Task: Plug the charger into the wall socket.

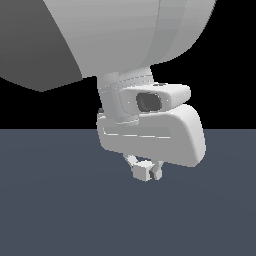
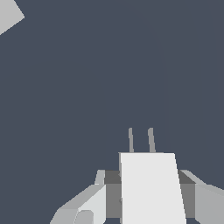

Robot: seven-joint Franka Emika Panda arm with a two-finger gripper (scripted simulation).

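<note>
My gripper is shut on the charger, a small white block, and holds it just above the dark floor. In the wrist view the charger sits between my fingers. Two thin grey prongs stick out of its far end. A light-grey flat corner shows at the edge of the wrist view, far from the prongs. It looks like part of the wall socket, but its holes are out of view. The socket does not show in the exterior view.
The arm's large white body fills the upper part of the exterior view and hides what lies behind it. A plain dark grey-blue floor spreads under the gripper.
</note>
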